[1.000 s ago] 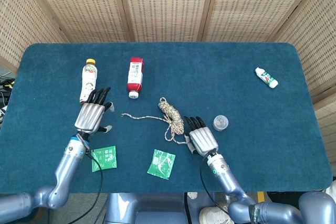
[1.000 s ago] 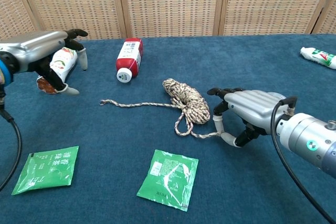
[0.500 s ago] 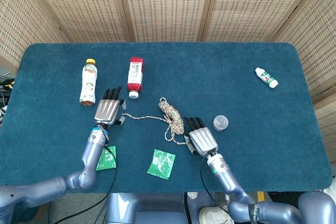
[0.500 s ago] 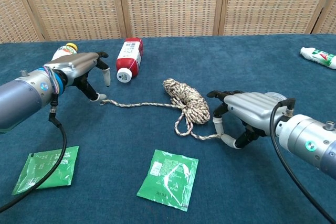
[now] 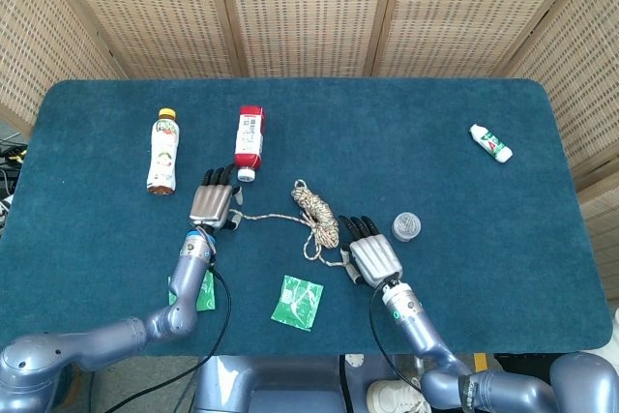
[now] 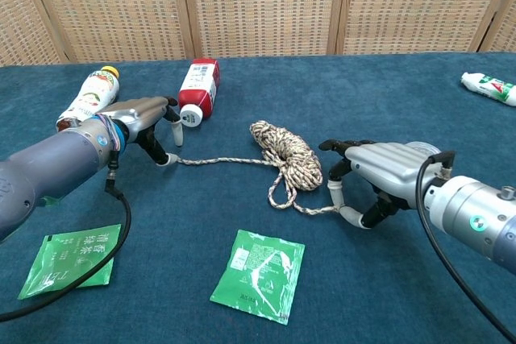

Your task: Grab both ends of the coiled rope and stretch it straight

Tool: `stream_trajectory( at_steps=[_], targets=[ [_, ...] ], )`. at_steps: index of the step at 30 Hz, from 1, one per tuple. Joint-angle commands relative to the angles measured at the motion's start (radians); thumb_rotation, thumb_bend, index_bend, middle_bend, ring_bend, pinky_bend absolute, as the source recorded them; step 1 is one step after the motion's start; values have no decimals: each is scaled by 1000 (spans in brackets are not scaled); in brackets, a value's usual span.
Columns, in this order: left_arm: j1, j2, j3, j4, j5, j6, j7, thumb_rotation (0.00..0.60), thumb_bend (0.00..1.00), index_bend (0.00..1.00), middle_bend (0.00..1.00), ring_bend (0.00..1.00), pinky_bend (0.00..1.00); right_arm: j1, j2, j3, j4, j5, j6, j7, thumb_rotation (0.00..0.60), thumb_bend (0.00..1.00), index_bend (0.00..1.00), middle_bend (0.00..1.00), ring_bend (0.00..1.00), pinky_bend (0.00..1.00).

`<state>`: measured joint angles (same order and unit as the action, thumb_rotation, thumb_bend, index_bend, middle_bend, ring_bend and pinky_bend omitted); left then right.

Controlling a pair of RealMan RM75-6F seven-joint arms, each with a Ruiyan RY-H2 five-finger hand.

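The speckled rope lies mid-table with its coiled bundle [image 5: 317, 208] [image 6: 289, 153] in the middle. One strand runs left from the bundle. A looped tail runs toward the front right. My left hand [image 5: 214, 202] [image 6: 145, 118] sits over the strand's left end, thumb tip down on it and the fingers spread above. My right hand [image 5: 370, 253] [image 6: 379, 171] is curled beside the bundle. It pinches the tail's end between the thumb and a fingertip. Both hands are low on the blue cloth.
A yellow-capped bottle [image 5: 163, 150] [image 6: 87, 96] and a red-labelled bottle [image 5: 250, 140] [image 6: 197, 88] lie just behind my left hand. Two green packets [image 5: 296, 301] [image 6: 71, 259] lie near the front edge. A small round jar [image 5: 406, 226] sits right of my right hand, and a white tube [image 5: 490, 142] lies far right.
My left hand swept right from beside the yellow-capped bottle and came down on the rope's left end. The right hand and the rope stayed put.
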<state>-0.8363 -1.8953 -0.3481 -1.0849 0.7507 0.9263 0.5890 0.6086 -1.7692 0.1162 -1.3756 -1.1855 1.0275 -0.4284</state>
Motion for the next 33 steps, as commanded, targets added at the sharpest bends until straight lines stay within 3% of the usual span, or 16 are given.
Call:
stream_trajectory(
  at_steps=[1,11,26,33],
  targets=[
    [-7,-18,-2,30,-11,-8,-16,600,346,493,0,0,0,0,-2,1,0,1,-2,3,600,464,692,0,0,0],
    [-14,-46,-11,79,0,1,-70,600,382,504,0,0,0,-1,-2,5,7,1,-4,10,600,465,692,0,0,0],
    [-23,-63,-4,116,-31,-23,-51,600,383,505,0,0,0,-4,4,7,8,-2,-5,23,600,465,692,0,0,0],
    [-24,-69,0,121,-26,-18,-51,600,412,572,0,0,0,-3,3,9,9,-3,-5,23,600,464,693,0,0,0]
  ],
)
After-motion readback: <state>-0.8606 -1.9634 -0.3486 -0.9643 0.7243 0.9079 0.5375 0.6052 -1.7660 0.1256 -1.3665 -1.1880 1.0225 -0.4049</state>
